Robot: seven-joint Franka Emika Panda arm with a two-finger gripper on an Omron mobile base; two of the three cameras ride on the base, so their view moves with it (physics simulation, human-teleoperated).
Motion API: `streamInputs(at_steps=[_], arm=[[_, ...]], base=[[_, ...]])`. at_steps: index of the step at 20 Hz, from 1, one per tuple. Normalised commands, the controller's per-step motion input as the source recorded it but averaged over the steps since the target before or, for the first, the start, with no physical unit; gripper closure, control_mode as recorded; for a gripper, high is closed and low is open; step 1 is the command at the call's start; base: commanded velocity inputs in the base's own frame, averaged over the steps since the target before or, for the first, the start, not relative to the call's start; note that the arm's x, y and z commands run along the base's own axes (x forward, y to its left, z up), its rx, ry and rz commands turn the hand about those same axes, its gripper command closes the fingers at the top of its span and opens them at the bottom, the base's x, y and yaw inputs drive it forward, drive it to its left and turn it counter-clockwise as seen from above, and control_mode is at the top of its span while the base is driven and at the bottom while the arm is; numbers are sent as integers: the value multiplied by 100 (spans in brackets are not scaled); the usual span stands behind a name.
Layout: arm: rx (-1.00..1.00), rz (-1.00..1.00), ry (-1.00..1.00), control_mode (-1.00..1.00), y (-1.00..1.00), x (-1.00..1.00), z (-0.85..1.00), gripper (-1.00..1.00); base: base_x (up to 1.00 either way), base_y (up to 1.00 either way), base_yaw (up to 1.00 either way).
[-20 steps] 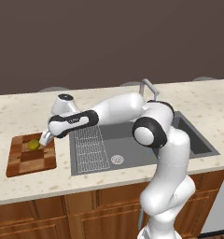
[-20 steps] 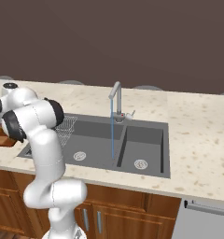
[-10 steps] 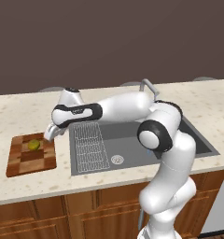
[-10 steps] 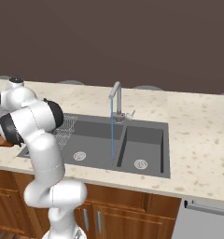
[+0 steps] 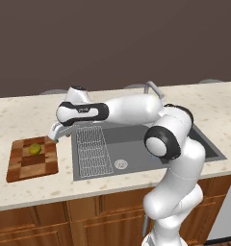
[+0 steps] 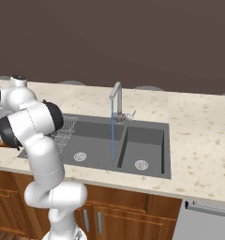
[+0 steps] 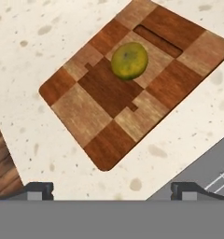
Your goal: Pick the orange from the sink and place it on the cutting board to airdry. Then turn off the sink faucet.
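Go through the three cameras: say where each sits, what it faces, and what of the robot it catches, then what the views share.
Left base view: behind the arm to its left, facing the counter; arm rises lower right, open hand beside the board holding the orange.
Right base view: behind to the right, facing the sink and running faucet; arm at the left.
Hand view: on the hand, looking down at orange and board; fingertips at the bottom.
Shared: both base views show the sink; left and hand views show the board.

Checkered wooden cutting board (image 7: 128, 88) on matt speckled stone counter (image 7: 48, 42)
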Motion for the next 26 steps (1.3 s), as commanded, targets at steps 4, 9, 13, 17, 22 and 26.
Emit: streamInputs(at_steps=[4,9,13,17,22,26], arm=[[0,-7,0,-100,-18,0,4,-100],[0,-4,0,-100,-20,0,0,-100],[0,0,0,-100,-25,0,0,-100],[0,0,0,-100,-25,-4,0,-100],[0,-2,0,-100,-23,-8,1,-100],[0,-3,0,-100,-25,-4,0,-100]], base=[[0,0,0],[0,0,0],[0,0,0],[0,0,0],[0,0,0],[0,0,0]])
